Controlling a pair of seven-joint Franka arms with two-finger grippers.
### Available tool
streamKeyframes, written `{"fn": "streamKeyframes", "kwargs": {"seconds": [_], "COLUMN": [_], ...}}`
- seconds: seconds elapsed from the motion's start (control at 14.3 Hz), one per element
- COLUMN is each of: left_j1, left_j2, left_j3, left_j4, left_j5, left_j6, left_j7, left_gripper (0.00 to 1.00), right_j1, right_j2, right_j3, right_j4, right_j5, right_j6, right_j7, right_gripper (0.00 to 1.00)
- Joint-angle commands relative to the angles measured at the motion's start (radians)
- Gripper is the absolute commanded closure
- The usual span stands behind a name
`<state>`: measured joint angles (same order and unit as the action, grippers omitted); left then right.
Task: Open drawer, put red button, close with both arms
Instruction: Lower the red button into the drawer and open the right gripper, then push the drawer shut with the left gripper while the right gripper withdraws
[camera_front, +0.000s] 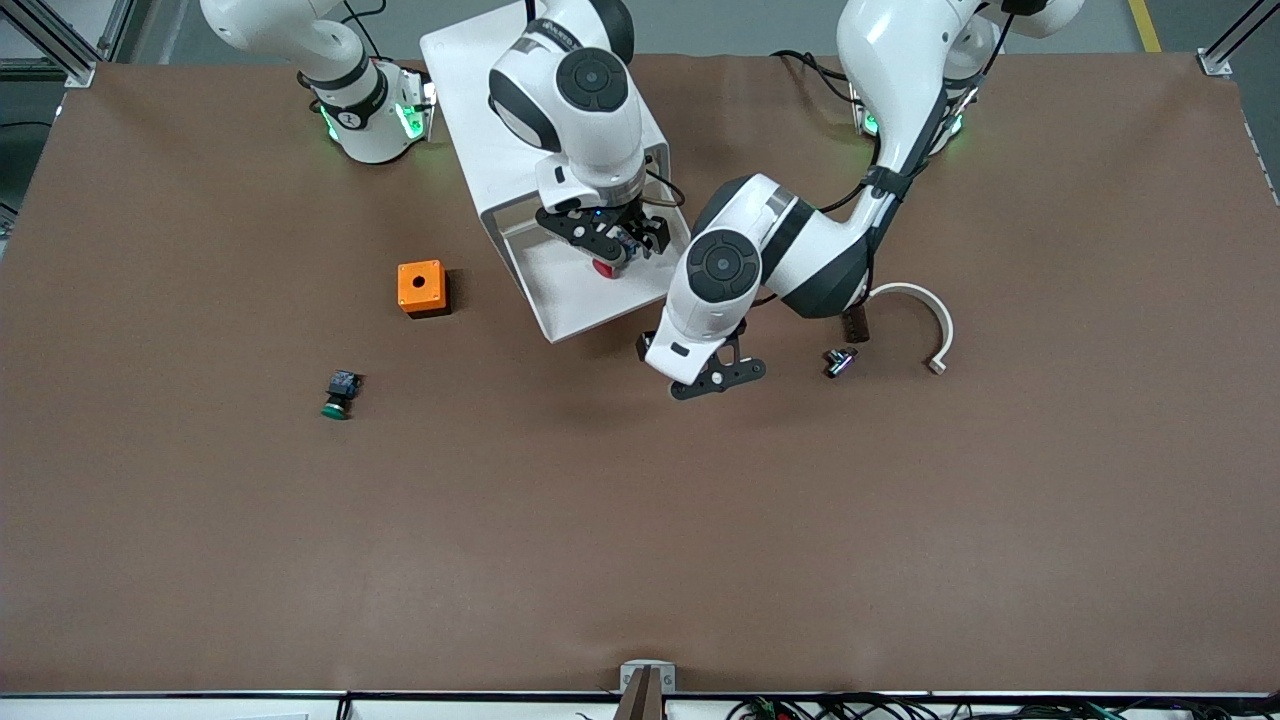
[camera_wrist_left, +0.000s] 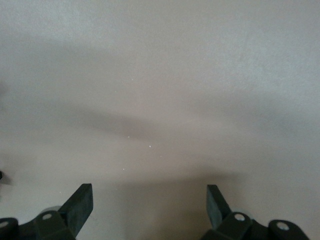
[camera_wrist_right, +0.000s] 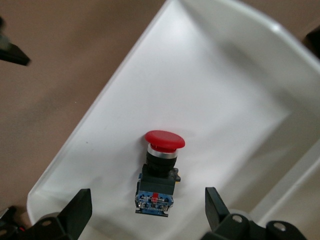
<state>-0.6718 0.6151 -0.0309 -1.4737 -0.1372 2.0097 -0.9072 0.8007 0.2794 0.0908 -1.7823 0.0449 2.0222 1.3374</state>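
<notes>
The white drawer (camera_front: 560, 290) stands pulled out of the white cabinet (camera_front: 480, 90), toward the front camera. The red button (camera_front: 605, 267) lies in it on its side, red cap and black-and-blue body clear in the right wrist view (camera_wrist_right: 161, 165) on the drawer floor (camera_wrist_right: 210, 95). My right gripper (camera_front: 612, 240) hangs open well above the button and apart from it (camera_wrist_right: 148, 210). My left gripper (camera_front: 718, 378) is open and empty, well above the bare brown table beside the drawer's front corner; its wrist view shows only table (camera_wrist_left: 150, 202).
An orange box (camera_front: 421, 288) sits toward the right arm's end of the table, with a green-capped button (camera_front: 339, 394) nearer the front camera. A white curved piece (camera_front: 925, 315), a dark block (camera_front: 855, 322) and a small dark part (camera_front: 840, 360) lie toward the left arm's end.
</notes>
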Motion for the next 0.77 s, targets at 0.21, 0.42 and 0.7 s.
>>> {"fn": "streamKeyframes", "kwargs": {"seconds": [0.21,0.42,0.7], "left_j1": [-0.034,-0.035,-0.048], "left_j2": [0.002,0.003,0.018], "left_j3": [-0.017,-0.046,-0.063], "left_j4": [-0.004,-0.008,-0.005], "left_j5": [0.007,0.007,0.007], "left_j6": [0.003,0.003,0.003], "left_j7": [-0.002,-0.002,-0.001], "left_gripper": [0.0,0.0,0.0], "right_j1": [-0.135,-0.257,-0.432], "right_j2": [-0.034,-0.083,-0.134], "right_j3": [-0.003,-0.003,-0.003], "right_j4": [0.178,0.182,0.179], "right_j5": [-0.013,-0.011,-0.016], "right_j6": [-0.25,-0.293,-0.362], "right_j7": [-0.312,-0.517,-0.758], "right_gripper": [0.0,0.0,0.0]}}
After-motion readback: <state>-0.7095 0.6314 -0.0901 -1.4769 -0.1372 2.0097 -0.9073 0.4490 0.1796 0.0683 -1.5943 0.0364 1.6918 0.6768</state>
